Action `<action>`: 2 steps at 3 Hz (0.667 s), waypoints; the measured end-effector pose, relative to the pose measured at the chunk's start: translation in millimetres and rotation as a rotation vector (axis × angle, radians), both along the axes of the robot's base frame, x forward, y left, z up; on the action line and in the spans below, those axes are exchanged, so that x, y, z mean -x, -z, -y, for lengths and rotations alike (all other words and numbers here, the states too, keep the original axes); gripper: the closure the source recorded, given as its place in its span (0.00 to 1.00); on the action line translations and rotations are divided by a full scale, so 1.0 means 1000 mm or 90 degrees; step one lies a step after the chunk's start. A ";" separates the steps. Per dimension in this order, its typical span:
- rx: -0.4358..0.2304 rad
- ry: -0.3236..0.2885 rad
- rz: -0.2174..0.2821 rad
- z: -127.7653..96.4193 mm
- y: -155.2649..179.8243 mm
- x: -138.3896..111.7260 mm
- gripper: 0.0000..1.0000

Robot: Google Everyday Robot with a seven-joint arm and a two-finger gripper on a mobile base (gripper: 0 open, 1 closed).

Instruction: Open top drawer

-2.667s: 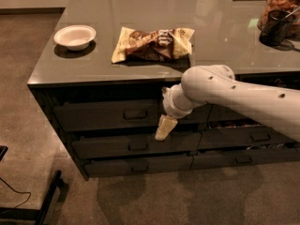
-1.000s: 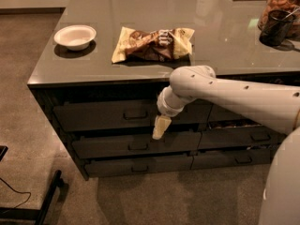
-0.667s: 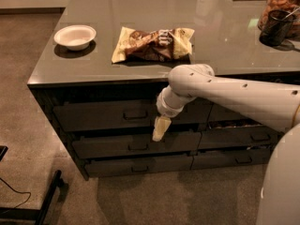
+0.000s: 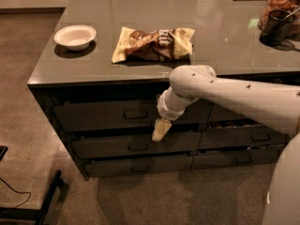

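The top drawer (image 4: 98,117) is the tall dark panel just under the grey countertop (image 4: 140,13), with a small loop handle (image 4: 136,115) at its centre. It looks shut, flush with the cabinet front. My gripper (image 4: 161,129), pale yellow at the tip, hangs from the white arm (image 4: 220,95) that reaches in from the right. It points down in front of the drawer's lower edge, a little right of and below the handle, not on it.
A white bowl (image 4: 75,35) and a chip bag (image 4: 152,43) lie on the countertop; a jar (image 4: 281,3) and dark cup (image 4: 275,28) stand at the far right. Shallower drawers (image 4: 136,145) sit below, narrower ones (image 4: 246,136) to the right. A black stand leg (image 4: 44,205) crosses the floor at left.
The arm and gripper have shifted a little left along the drawer front since the earliest frame. Over the last second they have barely moved. The drawer stays shut.
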State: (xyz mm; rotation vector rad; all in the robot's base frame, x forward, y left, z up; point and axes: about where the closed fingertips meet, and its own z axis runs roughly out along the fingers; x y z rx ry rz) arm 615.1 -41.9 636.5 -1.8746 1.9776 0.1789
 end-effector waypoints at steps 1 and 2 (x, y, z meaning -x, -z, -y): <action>-0.002 0.001 -0.006 0.001 -0.001 0.005 0.42; -0.002 0.001 -0.006 0.001 -0.008 0.004 0.65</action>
